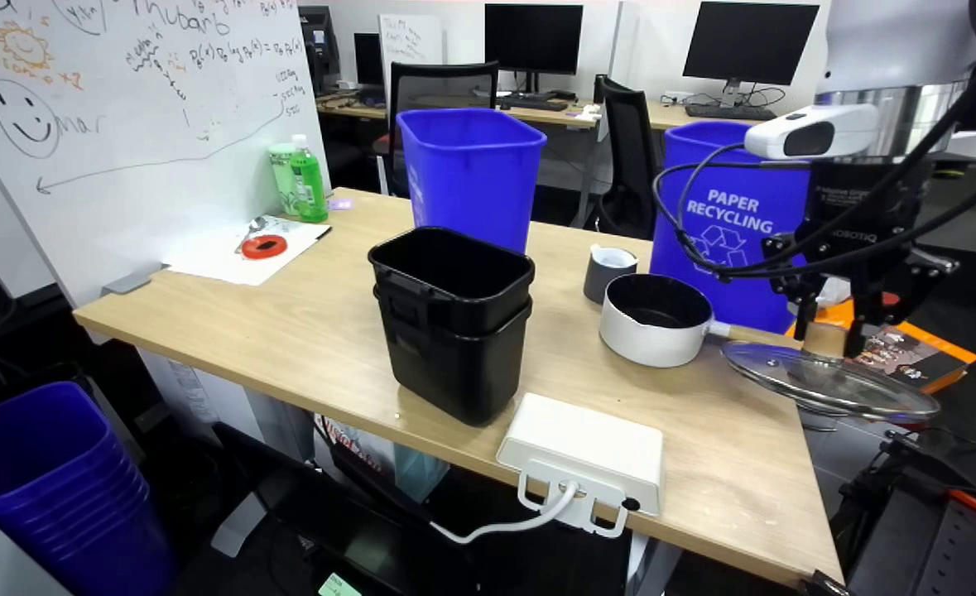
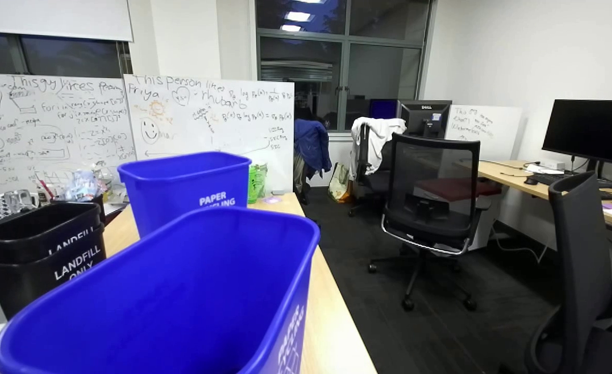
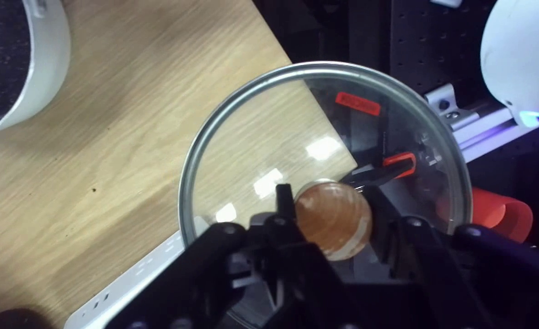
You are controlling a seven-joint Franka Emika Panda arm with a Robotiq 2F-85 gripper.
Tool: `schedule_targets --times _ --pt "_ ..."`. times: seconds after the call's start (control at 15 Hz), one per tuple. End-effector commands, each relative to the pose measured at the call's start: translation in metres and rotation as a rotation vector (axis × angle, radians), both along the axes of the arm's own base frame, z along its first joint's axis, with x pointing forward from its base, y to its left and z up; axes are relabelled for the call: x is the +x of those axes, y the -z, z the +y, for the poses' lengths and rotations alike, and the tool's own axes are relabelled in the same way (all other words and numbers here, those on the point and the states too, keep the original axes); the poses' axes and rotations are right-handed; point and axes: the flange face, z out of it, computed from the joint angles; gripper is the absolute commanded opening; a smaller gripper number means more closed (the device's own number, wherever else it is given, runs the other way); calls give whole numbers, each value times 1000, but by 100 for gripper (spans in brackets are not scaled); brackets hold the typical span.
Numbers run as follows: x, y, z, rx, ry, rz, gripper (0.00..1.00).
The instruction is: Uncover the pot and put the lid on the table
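My end effector [image 1: 828, 335] clasps the tilted lid [image 1: 835, 385] by its wooden knob [image 3: 333, 217], partly over the bench [image 1: 719, 451]. In the wrist view, the pot [image 3: 50, 57] stands uncovered on that bench at the lid's ten o'clock. Farther away, in an exterior view, black bins [image 1: 459, 348] sit at the pot's nine o'clock.

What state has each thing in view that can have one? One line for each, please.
Pot: uncovered, upright on the table
Lid: off the pot, held by its knob
Gripper: shut on that knob
Black bins: nested, upright
Blue bins on the table: upright, open-topped
Lower blue bins: nested
Green bottle: upright, capped
Cup: upright, contents unclear
Large monitors: screens dark
Whiteboard: written on
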Motion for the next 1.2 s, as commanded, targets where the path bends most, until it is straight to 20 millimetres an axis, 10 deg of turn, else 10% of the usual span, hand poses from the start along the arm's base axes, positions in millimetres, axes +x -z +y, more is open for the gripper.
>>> schedule_targets --times 0.0,0.67,0.73,1.07,1.13 --pt "-5 0 1 9 96 7 16" --pt "0 32 11 -36 191 27 16" --pt "-4 27 9 -45 156 39 41" --pt "-1 34 10 -48 175 38 41" --pt "0 32 10 -68 174 32 16"
